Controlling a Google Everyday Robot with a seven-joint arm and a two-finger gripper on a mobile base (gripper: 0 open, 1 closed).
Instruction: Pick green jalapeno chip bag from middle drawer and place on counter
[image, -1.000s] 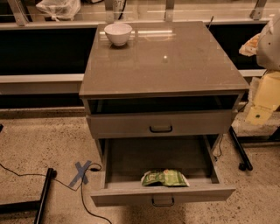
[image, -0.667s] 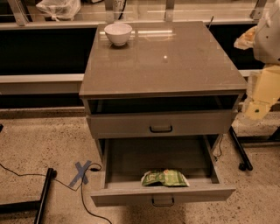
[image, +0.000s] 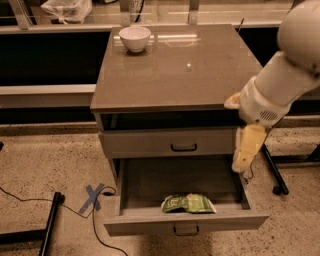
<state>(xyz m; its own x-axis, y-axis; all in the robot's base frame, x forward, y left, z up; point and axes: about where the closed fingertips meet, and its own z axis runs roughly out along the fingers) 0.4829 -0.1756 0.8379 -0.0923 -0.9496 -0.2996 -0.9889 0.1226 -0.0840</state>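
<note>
Drawer open, bag inside
Green jalapeno chip bag (image: 189, 203) lies at middle drawer (image: 150, 184) front; pincer (image: 245, 156) hangs over its right wall, opening not discernible

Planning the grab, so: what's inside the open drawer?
Only the chip bag, lying near the front of the drawer; the rest of the tray shows bare. The gripper hangs above the right wall, hiding part of it. Whatever is under the bag is covered.

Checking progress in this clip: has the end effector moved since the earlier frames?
Yes. The end effector has moved left and down: earlier right of the counter, now at the right side of the middle drawer.
</note>
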